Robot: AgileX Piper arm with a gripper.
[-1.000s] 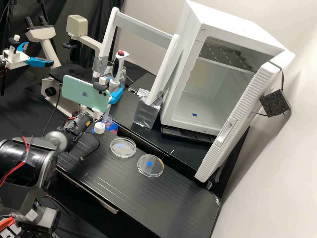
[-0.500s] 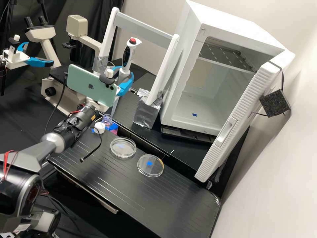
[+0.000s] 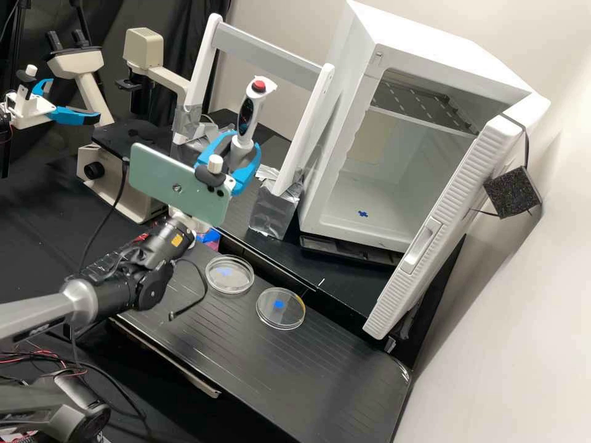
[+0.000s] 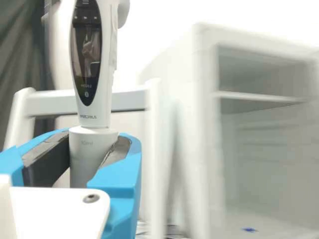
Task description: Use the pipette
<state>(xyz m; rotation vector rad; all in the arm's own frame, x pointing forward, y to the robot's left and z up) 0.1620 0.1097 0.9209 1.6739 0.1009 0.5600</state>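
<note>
High view: black bench (image 3: 332, 363) bearing dish (image 3: 229, 284) and second dish (image 3: 280, 315); white cabinet (image 3: 357, 92) standing open, rack (image 3: 265, 58) and microscope (image 3: 92, 86) alongside. Gripper (image 3: 244, 146) is holding pipette (image 3: 250, 114) in the air (leaning slightly); phone (image 3: 178, 184) and gripper are hiding its lower end.

Wrist view: both fingers (image 4: 122, 172) are clamping the pipette's pale collar; the pipette's top and the cabinet are running past the edge.

Room lies open inside the cabinet (image 3: 425, 37), below its shelf (image 3: 418, 104); the door (image 3: 458, 209) and white frame (image 3: 265, 55) obstruct either side.
</note>
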